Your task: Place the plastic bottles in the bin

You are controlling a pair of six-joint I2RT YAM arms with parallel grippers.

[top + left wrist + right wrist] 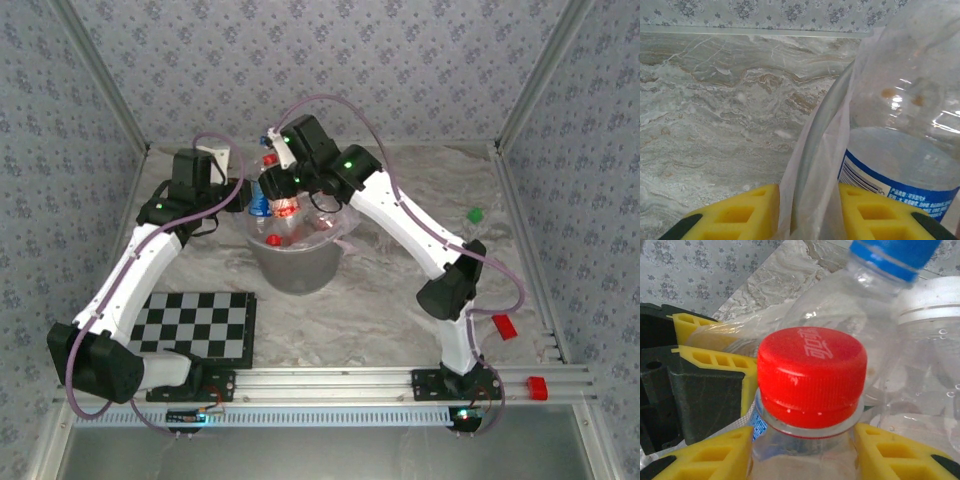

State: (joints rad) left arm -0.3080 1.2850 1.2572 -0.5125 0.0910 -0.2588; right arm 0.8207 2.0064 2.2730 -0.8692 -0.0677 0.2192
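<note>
Two grips: left hand (807, 212) pinched the bin (826, 120) by its rim (likely steadying it); right hand (805, 455) clasped a red-capped bottle (810, 375) above it.

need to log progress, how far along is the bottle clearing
Done: the round grey plastic bin is heaped with clear plastic bottles past its rim. In hand: the right jaws are shut on a red-capped clear bottle above the bin; the left jaws clamp the bin's bag-lined rim. Left: release that bottle; around the bin I see a small green block and red blocks, not bottles.
</note>
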